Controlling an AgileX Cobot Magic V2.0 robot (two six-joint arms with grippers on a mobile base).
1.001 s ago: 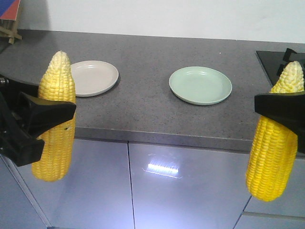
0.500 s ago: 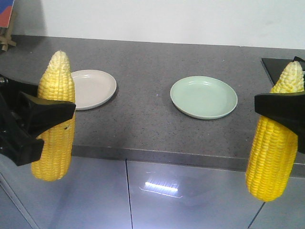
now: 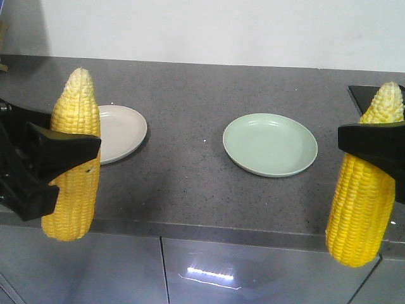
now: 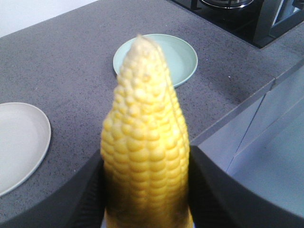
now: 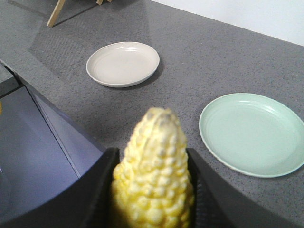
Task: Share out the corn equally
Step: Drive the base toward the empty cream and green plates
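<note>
- Two husked yellow corn cobs are held upright: left cob (image 3: 71,190) at the frame's left, right cob (image 3: 362,209) at its right.
- Each is clamped mid-length, by the black left gripper (image 3: 74,152) and right gripper (image 3: 373,145), both cut off by frame edges.
- Two bare round plates, beige plate (image 3: 121,130) and pale green plate (image 3: 270,144), lie on the grey countertop (image 3: 190,183); the beige one is partly hidden.

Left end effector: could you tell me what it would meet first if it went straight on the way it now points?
Probably the green plate: the corn in the left end effector lines up with it in the wrist view, only countertop between, though depth is unclear.
</note>
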